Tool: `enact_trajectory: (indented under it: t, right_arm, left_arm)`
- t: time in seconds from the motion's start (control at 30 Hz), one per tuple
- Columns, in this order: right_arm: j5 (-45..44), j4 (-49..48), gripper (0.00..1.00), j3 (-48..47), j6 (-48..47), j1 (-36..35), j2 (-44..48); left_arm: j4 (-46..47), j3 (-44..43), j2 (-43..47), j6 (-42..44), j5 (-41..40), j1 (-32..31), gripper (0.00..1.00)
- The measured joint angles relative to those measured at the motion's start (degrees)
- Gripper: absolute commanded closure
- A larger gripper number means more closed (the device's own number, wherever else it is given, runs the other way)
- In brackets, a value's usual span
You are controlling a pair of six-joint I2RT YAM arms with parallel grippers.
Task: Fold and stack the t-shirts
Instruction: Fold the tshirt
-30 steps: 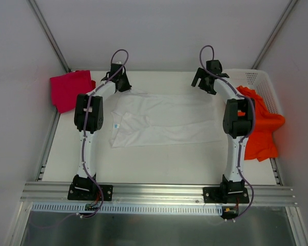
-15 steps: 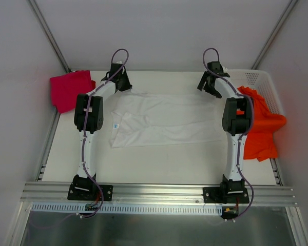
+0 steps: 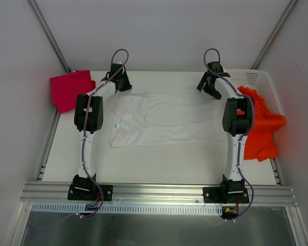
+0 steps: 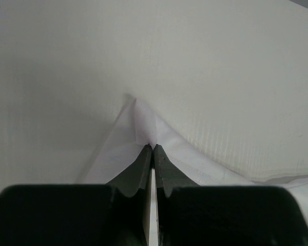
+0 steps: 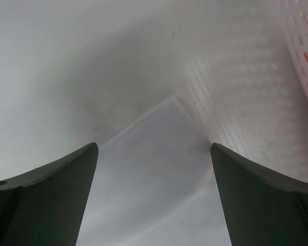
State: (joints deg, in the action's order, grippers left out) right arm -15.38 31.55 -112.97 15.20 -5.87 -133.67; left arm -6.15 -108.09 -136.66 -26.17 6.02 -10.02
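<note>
The white t-shirt (image 3: 161,120) is spread flat in the middle of the counter (image 3: 164,164). It is judged light, limp and easily creased, so it is best taken by its far corners. One far corner is pinched by the left end effector (image 4: 152,147), its jaws pressed together. The other lies beneath the right end effector (image 5: 154,146), whose jaws are spread wide and hold nothing. Three t-shirts are counted: this one, a magenta-red t-shirt (image 3: 69,89) at the far left, and an orange t-shirt (image 3: 262,128) draped over the single white lattice basket (image 3: 259,79) at the right.
</note>
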Motion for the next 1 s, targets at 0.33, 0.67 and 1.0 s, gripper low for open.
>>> enact_trajectory:
  t: [0.33, 0.67, 1.0]
  right_arm:
    - [3.78, 0.22, 0.27, -6.01, 1.57, 2.67, -1.9]
    - [6.29, -1.73, 0.19, -3.74, 3.52, 2.43, -1.49]
    - [8.68, -2.6, 0.16, 2.75, 5.92, 2.71, 2.4]
  left_arm:
    - [0.39, 0.02, 0.0, 0.0, 0.48, 0.0, 1.0]
    - [0.55, 0.02, 0.0, 0.02, 1.01, 0.0, 1.0]
    - [0.81, 0.04, 0.0, 0.0, 1.01, 0.0, 1.0]
